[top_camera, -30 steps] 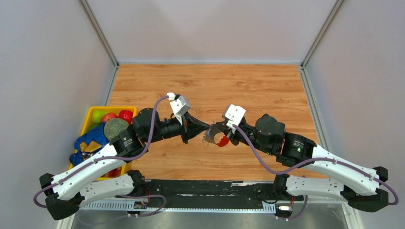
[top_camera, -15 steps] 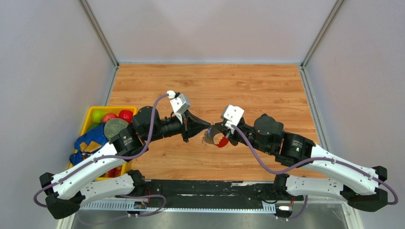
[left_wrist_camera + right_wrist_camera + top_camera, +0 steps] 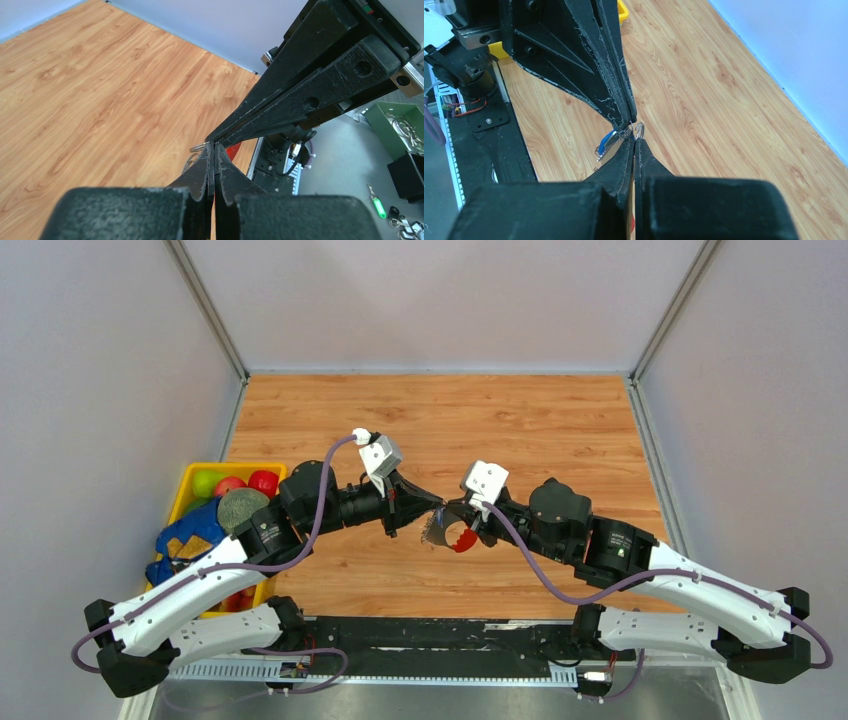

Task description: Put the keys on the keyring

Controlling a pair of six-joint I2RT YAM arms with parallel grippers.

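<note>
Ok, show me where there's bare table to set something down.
Bare: the table's far half by the back wall, and the strip right of the right arm. Crowded: the middle, where left gripper and right gripper meet at the keyring; the yellow bin at left.

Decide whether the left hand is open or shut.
Shut: in its wrist view the left hand's two fingers press together, no gap.

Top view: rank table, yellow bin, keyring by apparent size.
Largest to smallest:
1. table
2. yellow bin, partly hidden by the left arm but clearly second
3. keyring, by far the smallest
</note>
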